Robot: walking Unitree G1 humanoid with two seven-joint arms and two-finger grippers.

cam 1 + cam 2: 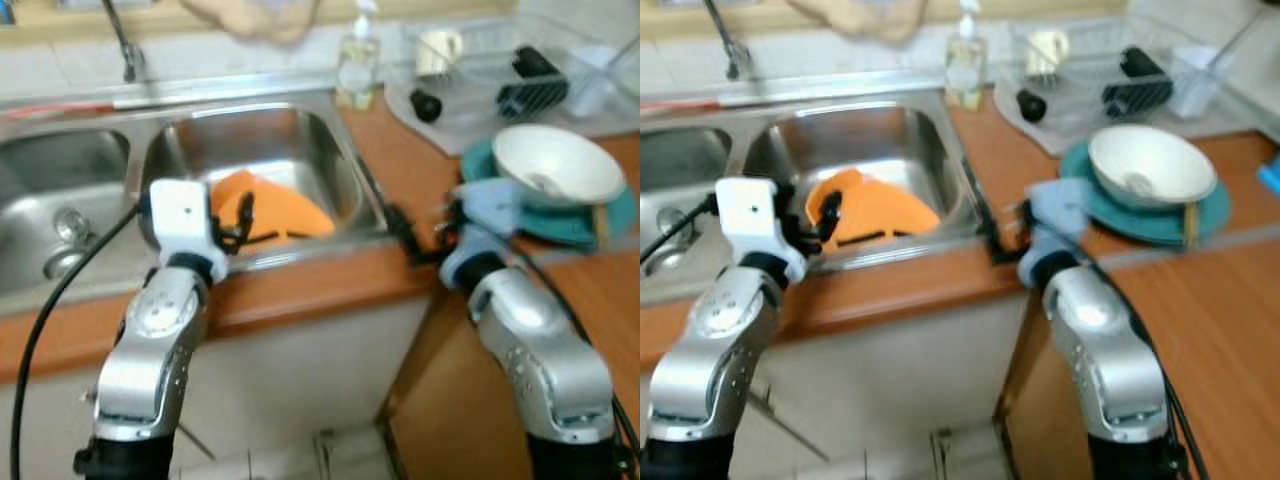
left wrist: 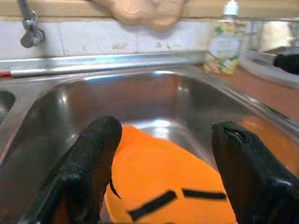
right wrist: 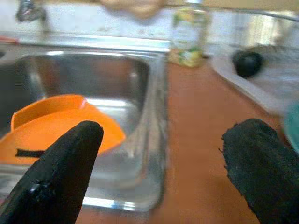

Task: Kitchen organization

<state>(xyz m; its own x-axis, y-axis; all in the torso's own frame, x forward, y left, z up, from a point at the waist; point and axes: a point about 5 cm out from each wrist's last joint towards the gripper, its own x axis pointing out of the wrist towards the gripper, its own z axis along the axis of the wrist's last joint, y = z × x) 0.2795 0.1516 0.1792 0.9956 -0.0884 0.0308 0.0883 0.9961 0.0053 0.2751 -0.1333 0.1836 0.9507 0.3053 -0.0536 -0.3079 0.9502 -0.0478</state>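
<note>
An orange plastic dish with black marks lies tilted in the right basin of the steel sink. My left gripper hangs over that basin's near edge, just above the dish. It is open, with nothing between its fingers. My right gripper hovers over the wooden counter just right of the sink. It is open too, and the dish lies off to its left. A white bowl rests on a teal plate to the right.
A soap bottle stands behind the sink's right corner. A dish rack with a mug and black items fills the back right. The faucet rises behind the left basin. Below the counter edge is a white cabinet front.
</note>
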